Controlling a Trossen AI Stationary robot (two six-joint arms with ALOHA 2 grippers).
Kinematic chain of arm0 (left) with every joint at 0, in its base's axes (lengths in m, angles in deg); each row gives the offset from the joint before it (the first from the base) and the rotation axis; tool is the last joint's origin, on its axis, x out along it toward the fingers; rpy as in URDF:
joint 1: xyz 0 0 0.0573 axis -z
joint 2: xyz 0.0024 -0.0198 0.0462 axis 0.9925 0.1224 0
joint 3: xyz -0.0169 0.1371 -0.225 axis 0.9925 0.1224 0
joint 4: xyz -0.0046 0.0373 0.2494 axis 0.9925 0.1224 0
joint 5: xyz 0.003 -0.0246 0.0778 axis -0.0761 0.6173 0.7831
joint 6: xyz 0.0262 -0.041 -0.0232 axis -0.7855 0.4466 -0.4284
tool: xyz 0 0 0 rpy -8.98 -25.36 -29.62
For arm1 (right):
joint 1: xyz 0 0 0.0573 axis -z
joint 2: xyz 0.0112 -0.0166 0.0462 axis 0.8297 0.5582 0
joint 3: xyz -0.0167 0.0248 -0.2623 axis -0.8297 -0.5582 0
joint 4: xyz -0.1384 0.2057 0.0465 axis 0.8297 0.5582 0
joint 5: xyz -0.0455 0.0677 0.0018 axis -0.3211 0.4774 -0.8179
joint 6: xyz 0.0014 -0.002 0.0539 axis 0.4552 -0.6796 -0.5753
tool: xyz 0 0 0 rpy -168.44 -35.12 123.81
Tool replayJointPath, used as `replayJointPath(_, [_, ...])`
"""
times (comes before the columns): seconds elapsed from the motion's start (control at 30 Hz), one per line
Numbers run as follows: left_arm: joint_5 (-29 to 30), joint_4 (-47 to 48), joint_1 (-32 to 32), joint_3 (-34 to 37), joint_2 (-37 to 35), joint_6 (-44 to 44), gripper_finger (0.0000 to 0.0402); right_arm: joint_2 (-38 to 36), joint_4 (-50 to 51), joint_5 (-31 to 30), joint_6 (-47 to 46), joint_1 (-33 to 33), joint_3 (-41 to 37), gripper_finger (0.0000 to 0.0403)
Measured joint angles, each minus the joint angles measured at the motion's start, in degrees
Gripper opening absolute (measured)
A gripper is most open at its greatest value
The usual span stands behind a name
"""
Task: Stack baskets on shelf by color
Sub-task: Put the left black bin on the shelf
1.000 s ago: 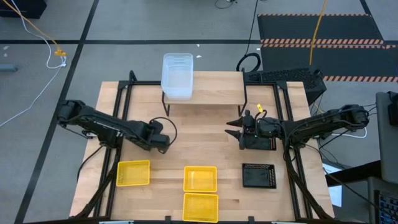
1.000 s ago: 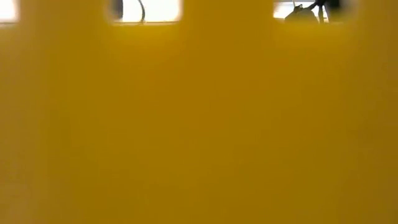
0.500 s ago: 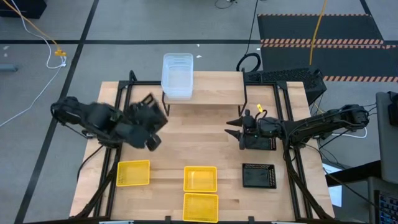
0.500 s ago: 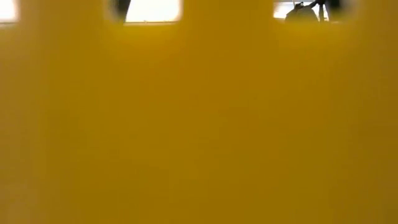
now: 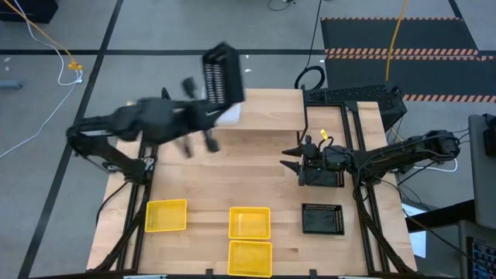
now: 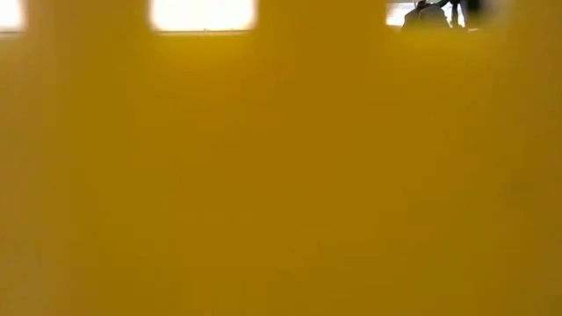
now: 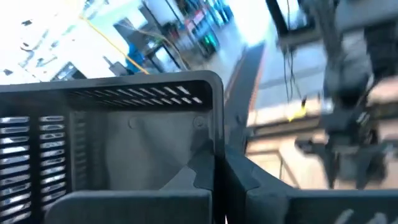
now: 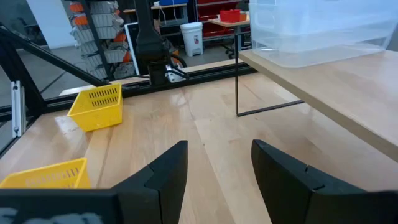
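Low view blocked by yellow basket (image 6: 281, 175) wall.

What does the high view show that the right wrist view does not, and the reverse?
Only the high view shows the left tool shut on a black basket raised over the shelf, plus two more black baskets and a third yellow basket. Only the right wrist view shows the room beyond the table. Both show the open right tool, the clear baskets on the shelf, and two yellow baskets.
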Motion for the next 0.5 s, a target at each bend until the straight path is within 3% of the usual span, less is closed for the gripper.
replayJointPath(0.23, [-15.8,-1.4,-14.1,0.3,11.3,-3.4,0.0008,0.0,1.5,0.0,0.1,0.0,0.0,0.0171])
replayJointPath(0.5, [-24.3,-3.4,-21.7,0.2,21.4,-6.9,0.0009,0.0,1.9,-0.3,1.8,0.0,0.0,0.0171])
